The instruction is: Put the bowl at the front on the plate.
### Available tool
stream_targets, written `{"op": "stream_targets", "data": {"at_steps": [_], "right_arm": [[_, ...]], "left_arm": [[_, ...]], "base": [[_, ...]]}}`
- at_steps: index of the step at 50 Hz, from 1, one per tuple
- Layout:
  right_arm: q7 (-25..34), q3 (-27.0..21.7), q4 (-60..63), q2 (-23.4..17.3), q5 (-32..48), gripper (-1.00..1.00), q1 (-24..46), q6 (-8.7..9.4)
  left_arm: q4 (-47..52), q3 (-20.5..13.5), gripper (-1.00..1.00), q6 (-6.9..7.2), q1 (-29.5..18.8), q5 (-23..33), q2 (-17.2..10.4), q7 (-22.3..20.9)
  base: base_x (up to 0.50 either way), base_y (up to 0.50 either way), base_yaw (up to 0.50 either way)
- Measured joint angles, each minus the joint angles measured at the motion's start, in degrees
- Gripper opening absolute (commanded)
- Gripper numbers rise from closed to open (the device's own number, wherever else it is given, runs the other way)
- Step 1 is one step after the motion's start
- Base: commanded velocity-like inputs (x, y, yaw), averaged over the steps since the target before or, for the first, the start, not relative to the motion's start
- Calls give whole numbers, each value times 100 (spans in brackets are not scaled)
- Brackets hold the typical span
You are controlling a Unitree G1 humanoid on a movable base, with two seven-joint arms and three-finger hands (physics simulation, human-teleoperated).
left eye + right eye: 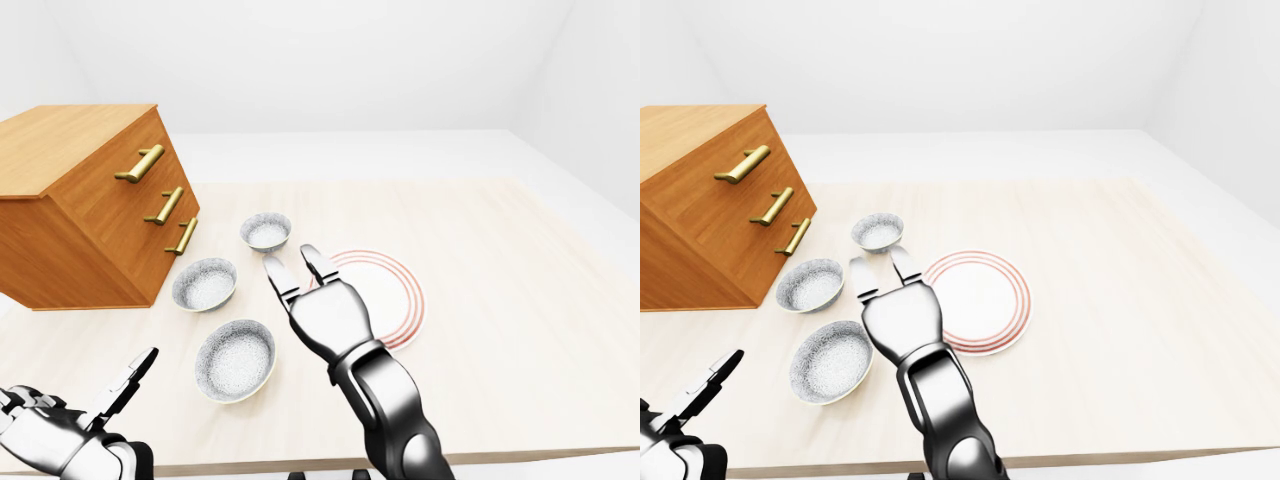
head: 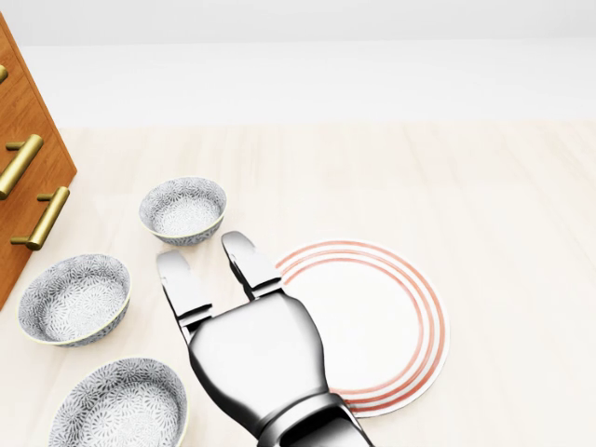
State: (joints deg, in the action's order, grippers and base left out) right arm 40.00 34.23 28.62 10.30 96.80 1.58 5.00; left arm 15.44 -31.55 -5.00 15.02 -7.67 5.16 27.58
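Bowl (image 1: pixel 235 359) empty; plate (image 1: pixel 400 300) bare; right robot hand (image 1: pixel 325 305) open.

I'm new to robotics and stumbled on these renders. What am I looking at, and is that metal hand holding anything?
These are simulated pictures from three cameras on a humanoid robot's head, looking out over its own arms. The silvery right hand reaches over a pale table with its fingers spread; it holds nothing. The left hand shows at the lower left of the eye views, also empty. On the table lie three patterned bowls: nearest bowl, middle bowl, far bowl, a red-ringed plate, and a wooden drawer chest at left.
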Motion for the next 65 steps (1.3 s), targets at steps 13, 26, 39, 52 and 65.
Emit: {"op": "stream_targets", "data": {"at_steps": [13, 26, 39, 52, 65], "right_arm": [[0, 504, -237, 209, 28, 100, 50, -1], [0, 909, -444, 231, -44, 100, -21, -100], [0, 1133, -773, -31, -295, 100, -213, -497], [0, 1316, -793, -147, -243, 100, -353, -700], [0, 1410, -782, -191, -361, 100, -443, -589]], "left_arm": [[47, -12, 100, 0, 15, -17, 14, -15], [74, -26, 100, 0, 18, -21, 27, -29], [60, -20, 100, 0, 15, -24, 25, -30], [58, -20, 100, 0, 13, -21, 26, -36], [138, -27, 100, 0, 41, -21, 41, -47]], "base": [[0, 0, 0], [0, 0, 0], [0, 0, 0], [0, 0, 0], [0, 0, 0]]}}
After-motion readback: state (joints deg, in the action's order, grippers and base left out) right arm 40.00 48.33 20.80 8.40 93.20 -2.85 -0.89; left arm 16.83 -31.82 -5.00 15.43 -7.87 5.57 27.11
